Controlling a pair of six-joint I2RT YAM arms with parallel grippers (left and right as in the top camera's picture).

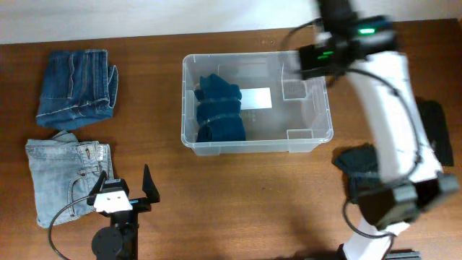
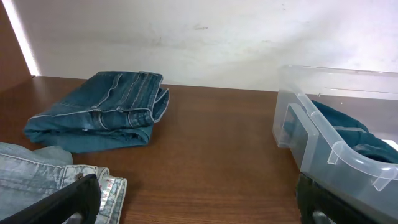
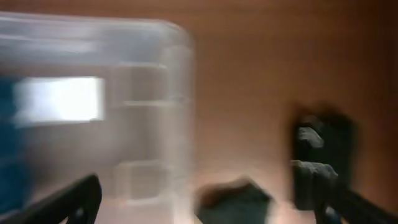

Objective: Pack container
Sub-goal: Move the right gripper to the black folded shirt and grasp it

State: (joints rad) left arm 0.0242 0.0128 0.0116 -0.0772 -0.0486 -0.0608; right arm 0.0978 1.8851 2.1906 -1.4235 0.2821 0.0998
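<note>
The clear container [image 1: 310,141] stands mid-table with a white label [image 1: 254,98] on its bottom and folded dark blue jeans [image 1: 219,108] in its left half. My right gripper [image 1: 314,63] hovers over the container's far right corner. In the blurred right wrist view it [image 3: 208,199] is open and empty, with the container [image 3: 143,93] to its left. My left gripper [image 1: 128,184] is held above the table near the front edge. It [image 2: 199,205] is open and empty, between light jeans [image 2: 37,174] and the container [image 2: 323,137].
Folded dark blue jeans [image 1: 76,87] lie at the far left, with folded light jeans [image 1: 65,177] in front of them. Dark garments [image 1: 357,159] [image 1: 437,130] lie to the right of the container, partly behind my right arm.
</note>
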